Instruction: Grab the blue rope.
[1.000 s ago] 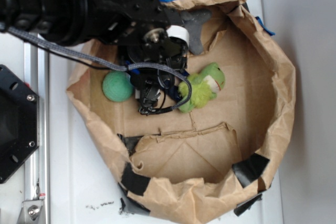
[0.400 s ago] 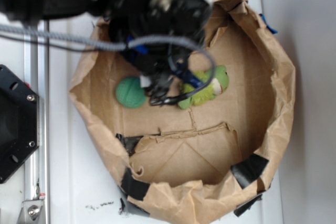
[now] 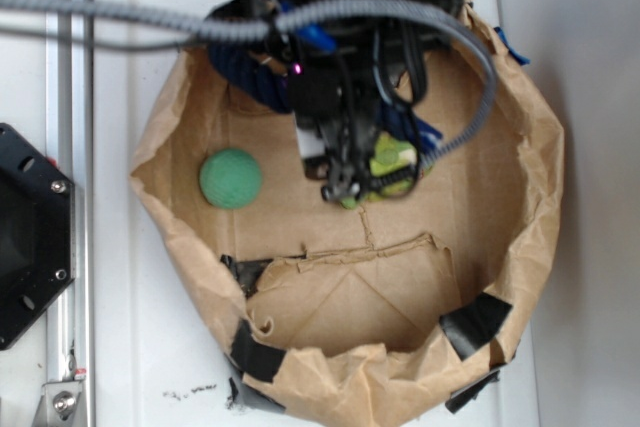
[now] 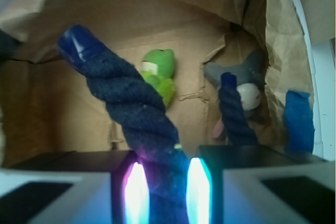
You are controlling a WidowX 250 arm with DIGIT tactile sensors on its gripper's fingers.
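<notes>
The gripper (image 4: 163, 179) has its two jaws closed on the blue rope (image 4: 131, 106), the strand pinched in the narrow gap between them – the inner faces glow pale violet and cyan on either side of it. From the jaws the thick navy twist runs up and away to the left, ending in a smooth blue-wrapped tip. A second rope end stands to the right of the jaws and further off, upright, also blue-tipped. Just behind that end lies a grey plush (image 4: 251, 80) with a pale belly, against the paper wall (image 3: 545, 177). Between the two rope ends, beyond the jaws, sits a green plush (image 4: 160, 72) on the brown floor. A strip of blue tape (image 4: 299, 119) sticks to the wall at the far right. In the exterior view the arm (image 3: 340, 7) hangs over the upper middle of the paper-walled pen, blurred; part of the navy rope shows at its left side, high up, and the green plush peeks out beneath the gripper. A green ball (image 3: 231, 178) rests well to the left of the tool, apart from everything. A grey braided cable (image 3: 150, 17) sweeps across the top. No writing or label can be read anywhere
</notes>
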